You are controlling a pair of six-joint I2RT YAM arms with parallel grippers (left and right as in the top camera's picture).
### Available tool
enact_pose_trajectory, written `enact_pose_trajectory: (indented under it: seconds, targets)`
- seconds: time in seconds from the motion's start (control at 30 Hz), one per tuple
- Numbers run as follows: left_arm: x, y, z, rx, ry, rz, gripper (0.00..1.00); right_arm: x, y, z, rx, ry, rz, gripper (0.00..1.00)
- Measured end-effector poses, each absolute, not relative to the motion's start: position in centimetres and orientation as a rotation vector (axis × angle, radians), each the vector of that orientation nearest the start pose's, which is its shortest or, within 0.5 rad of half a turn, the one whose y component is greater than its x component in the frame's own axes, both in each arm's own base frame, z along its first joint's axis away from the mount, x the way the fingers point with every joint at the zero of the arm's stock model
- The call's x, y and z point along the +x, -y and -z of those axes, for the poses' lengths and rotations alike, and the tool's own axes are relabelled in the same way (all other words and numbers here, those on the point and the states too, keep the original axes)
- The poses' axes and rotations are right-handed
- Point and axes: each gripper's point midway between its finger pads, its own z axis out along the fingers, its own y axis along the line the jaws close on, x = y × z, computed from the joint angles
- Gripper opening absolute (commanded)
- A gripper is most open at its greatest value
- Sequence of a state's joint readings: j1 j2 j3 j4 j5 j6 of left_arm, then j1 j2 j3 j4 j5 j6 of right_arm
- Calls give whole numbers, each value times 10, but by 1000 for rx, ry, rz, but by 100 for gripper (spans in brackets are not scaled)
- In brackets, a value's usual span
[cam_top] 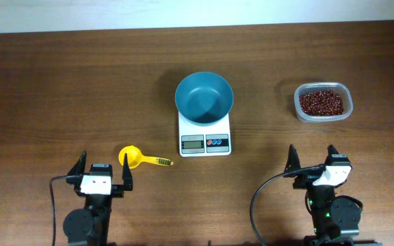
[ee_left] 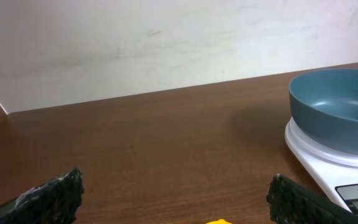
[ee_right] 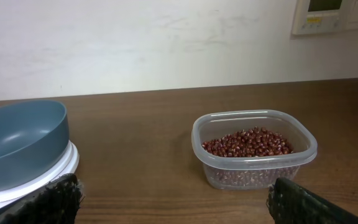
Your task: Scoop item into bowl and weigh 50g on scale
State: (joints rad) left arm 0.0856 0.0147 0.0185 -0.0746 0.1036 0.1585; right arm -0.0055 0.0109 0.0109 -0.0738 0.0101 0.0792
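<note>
The teal-blue bowl (cam_top: 204,96) stands empty on the white scale (cam_top: 204,140) at the table's middle; both also show in the left wrist view (ee_left: 340,106) (ee_left: 328,165) and the right wrist view (ee_right: 17,140) (ee_right: 42,177). The red-brown beans (cam_top: 321,102) fill a clear plastic tub (cam_top: 323,115) at the right, also seen in the right wrist view (ee_right: 247,142). A yellow scoop (cam_top: 137,159) lies left of the scale, just ahead of my left gripper (cam_top: 104,172), which is open and empty. My right gripper (cam_top: 314,162) is open and empty, well in front of the tub.
The wooden table (cam_top: 81,89) runs back to a pale wall (ee_left: 166,37). A black cable (cam_top: 262,198) loops beside the right arm's base. The scoop's yellow tip (ee_left: 216,221) peeks in at the bottom of the left wrist view.
</note>
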Motion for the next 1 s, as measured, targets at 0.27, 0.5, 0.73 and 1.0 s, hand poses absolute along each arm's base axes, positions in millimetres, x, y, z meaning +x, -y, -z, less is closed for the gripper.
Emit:
enact_pose_trajectory:
  seconds: [0.27,0.5,0.73,1.0]
  targets:
    - [246,-5,-162,132,-1632,-109,99,246,3,-158,77,-1643,-48,99]
    - [244,-6,-167,79,-1651,-72,99,246,3,-158,77,-1643,-48,99]
    - [240,-6,-218,27,-1862,-15,99,246,4,-158,83,-1644,-42,99]
    - [253,12,-163,20,-2590,211,99,246,4,-158,83,-1643,-41,99]
